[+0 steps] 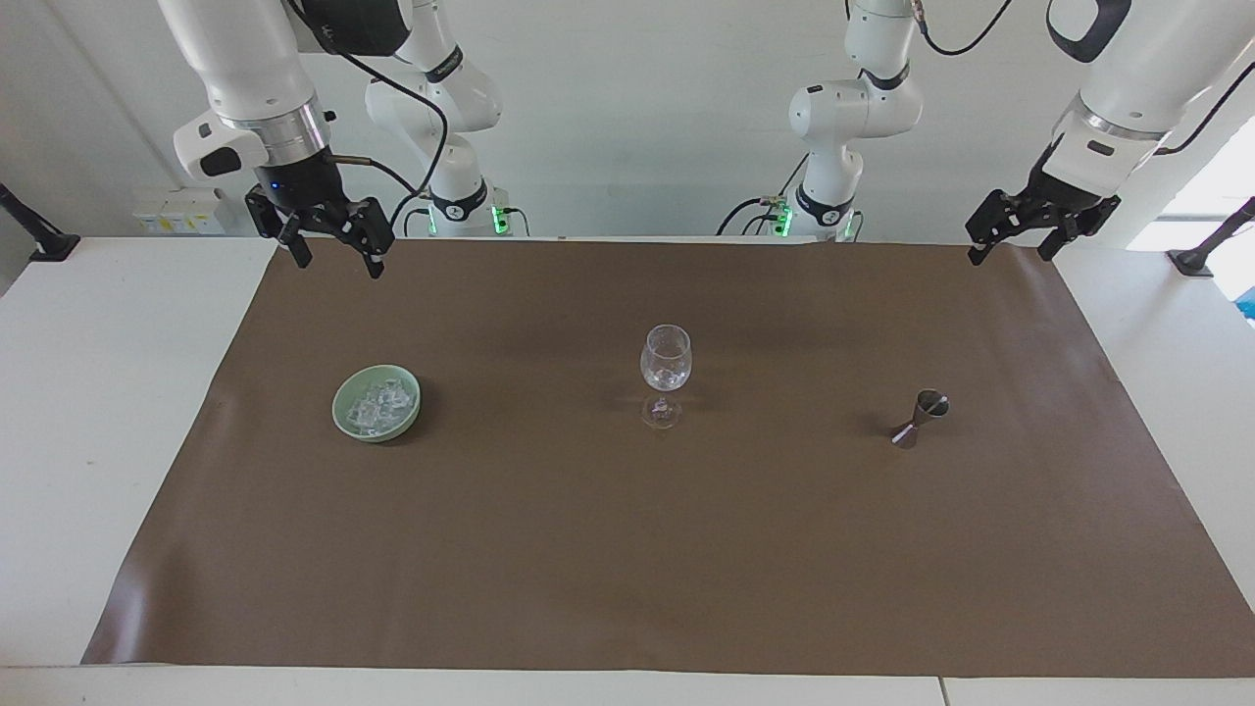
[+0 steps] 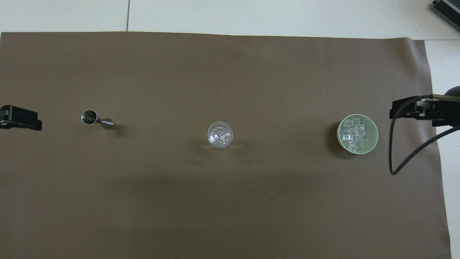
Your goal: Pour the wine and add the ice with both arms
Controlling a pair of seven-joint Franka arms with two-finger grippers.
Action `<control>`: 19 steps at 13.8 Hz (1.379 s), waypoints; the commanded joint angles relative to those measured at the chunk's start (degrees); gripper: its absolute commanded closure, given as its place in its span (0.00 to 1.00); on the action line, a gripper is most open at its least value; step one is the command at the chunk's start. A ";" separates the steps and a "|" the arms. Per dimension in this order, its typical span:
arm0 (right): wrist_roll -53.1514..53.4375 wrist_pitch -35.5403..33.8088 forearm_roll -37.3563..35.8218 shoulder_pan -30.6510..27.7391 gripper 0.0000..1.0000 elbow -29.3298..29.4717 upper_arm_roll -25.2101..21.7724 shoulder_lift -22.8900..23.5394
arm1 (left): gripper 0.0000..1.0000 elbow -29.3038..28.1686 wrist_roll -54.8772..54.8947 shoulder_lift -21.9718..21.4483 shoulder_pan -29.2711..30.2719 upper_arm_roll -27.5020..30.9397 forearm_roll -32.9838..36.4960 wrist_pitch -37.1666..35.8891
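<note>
Both arms are raised over the worktop's (image 1: pixel 118 412) robot-side corners. Right gripper (image 1: pixel 333 243): jaws spread, empty. Left gripper (image 1: pixel 1020 235): jaws apparently spread, empty. Ice (image 2: pixel 355 134) fills the bowl (image 2: pixel 373 140); the wine glass (image 1: pixel 666 365) appears to contain a piece. Keep both grippers high and clear.

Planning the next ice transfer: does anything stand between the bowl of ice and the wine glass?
Nothing visible does. Only bare brown mat lies between the ice in its green bowl and the wine glass.
</note>
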 commanded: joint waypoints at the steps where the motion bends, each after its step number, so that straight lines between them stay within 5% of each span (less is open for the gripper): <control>1: -2.74 -1.99 0.23 -1.01 0.00 -0.12 -1.18 -0.77 | 0.00 -1.51 0.93 -1.43 0.78 -0.35 0.71 -0.09; 19: -2.65 -4.02 1.55 -0.04 0.00 -1.72 -0.83 -3.59 | 0.00 -0.98 0.31 -1.26 0.69 -0.35 0.71 0.44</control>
